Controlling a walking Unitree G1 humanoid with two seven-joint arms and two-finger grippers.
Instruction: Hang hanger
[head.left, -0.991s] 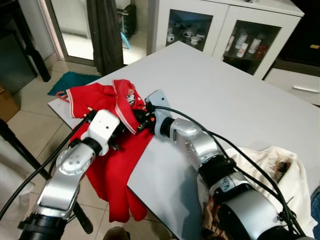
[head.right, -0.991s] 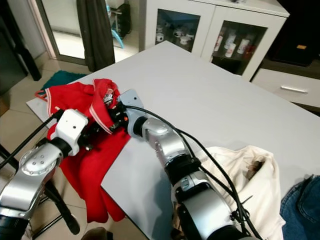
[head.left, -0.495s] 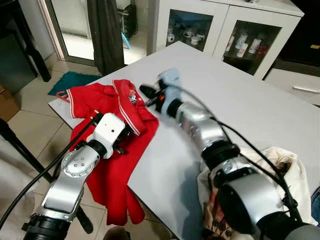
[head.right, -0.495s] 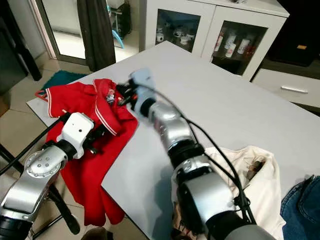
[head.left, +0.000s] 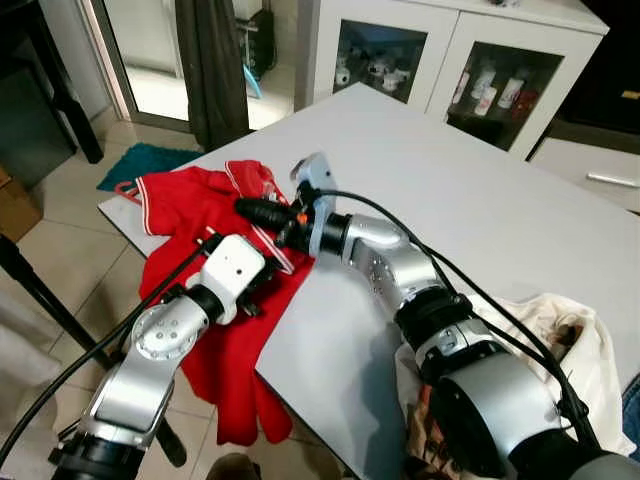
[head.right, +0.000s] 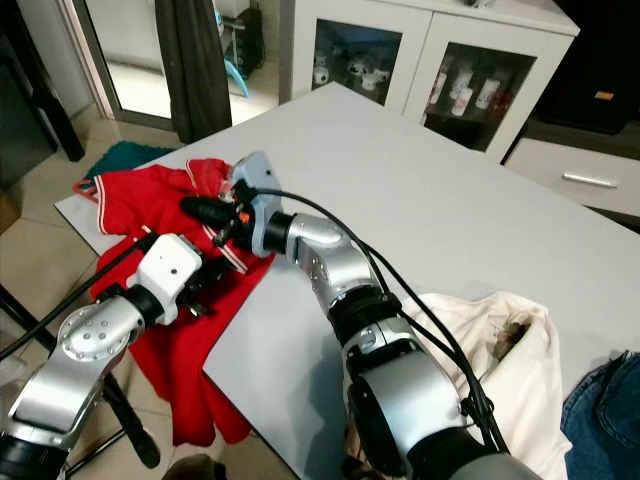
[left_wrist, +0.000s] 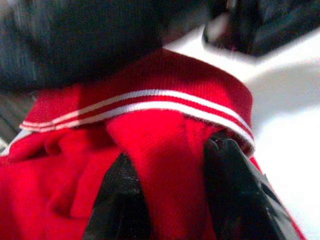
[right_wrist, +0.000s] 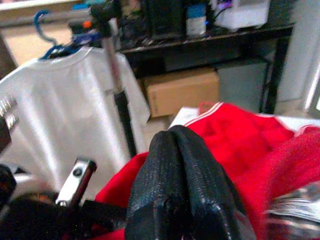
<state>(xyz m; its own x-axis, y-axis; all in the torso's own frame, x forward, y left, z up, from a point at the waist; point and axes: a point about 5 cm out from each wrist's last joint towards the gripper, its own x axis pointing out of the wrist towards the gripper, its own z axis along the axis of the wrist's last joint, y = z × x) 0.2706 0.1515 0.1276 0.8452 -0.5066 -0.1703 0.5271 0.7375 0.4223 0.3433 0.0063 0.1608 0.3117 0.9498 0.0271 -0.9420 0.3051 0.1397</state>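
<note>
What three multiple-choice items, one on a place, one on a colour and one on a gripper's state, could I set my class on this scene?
1. Where does the red shirt lie?
A. On the table's corner, hanging over the edge
B. Inside the cabinet
C. On the floor by the door

2. What colour are the stripes on the shirt's collar?
A. Black
B. White
C. Yellow

3. How are the right gripper's fingers?
A. Spread wide
B. Closed on a cup
C. Pressed together, holding nothing

Answers: 1 A, the cloth drapes off the table; 2 B, white lines edge the collar in the left wrist view; 3 C, the right wrist view shows the fingers touching.
</note>
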